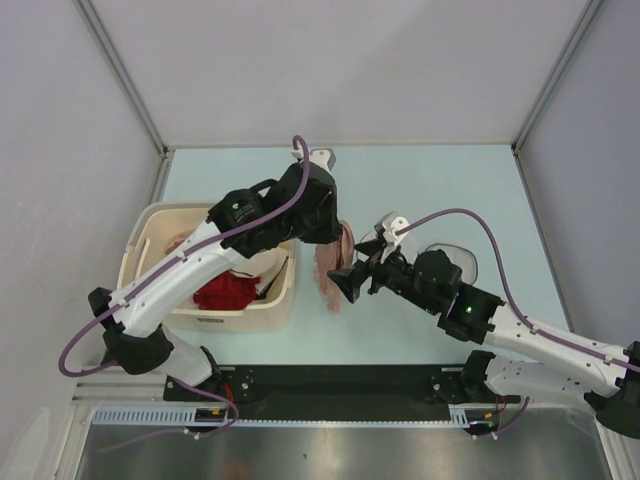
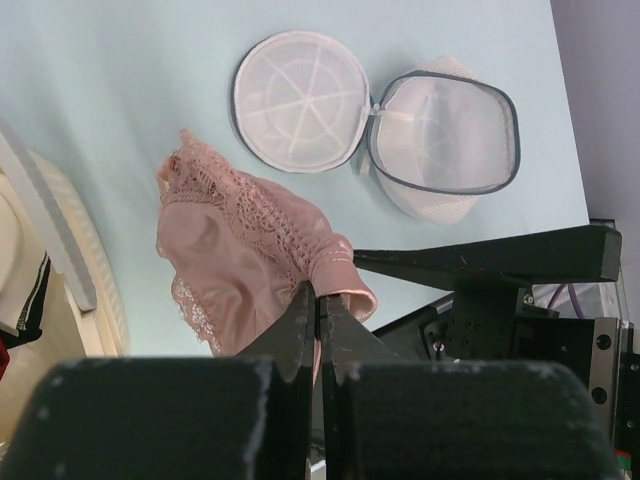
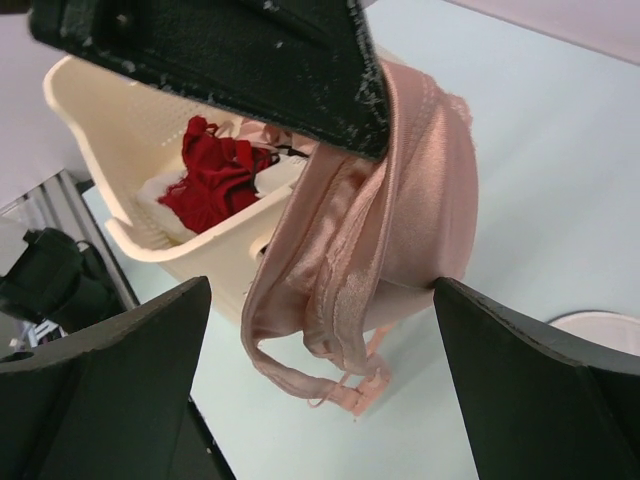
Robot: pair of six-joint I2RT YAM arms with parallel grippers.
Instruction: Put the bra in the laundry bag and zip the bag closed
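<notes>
- Left gripper point(image 2: 315, 300): jaws pressed together, pinching an edge of the shiny salmon-pink satin bra point(image 2: 240, 250) with lace trim.
- Right gripper point(image 3: 322, 288): jaws spread wide, holding nothing. The fingers point(image 3: 110, 380) stand either side of the hanging fabric without touching it.
- The bra hangs in a long fold from the left pinch, cups facing the right wrist camera, thin straps looping at the low end. Can't tell whether that end touches the pale blue-green table point(image 1: 420, 180).
- In the top view it hangs just right of the cream plastic rectangular basket point(image 1: 270, 305), between the two grippers.
- Round white mesh laundry bag point(image 2: 300, 100) with a dark zip rim: unzipped and folded open into two round halves lying side by side on the table, nothing in either half. It lies right of the bra, partly hidden behind the right arm in the top view.
- Bright red garment point(image 3: 215, 175) lies inside the basket.
</notes>
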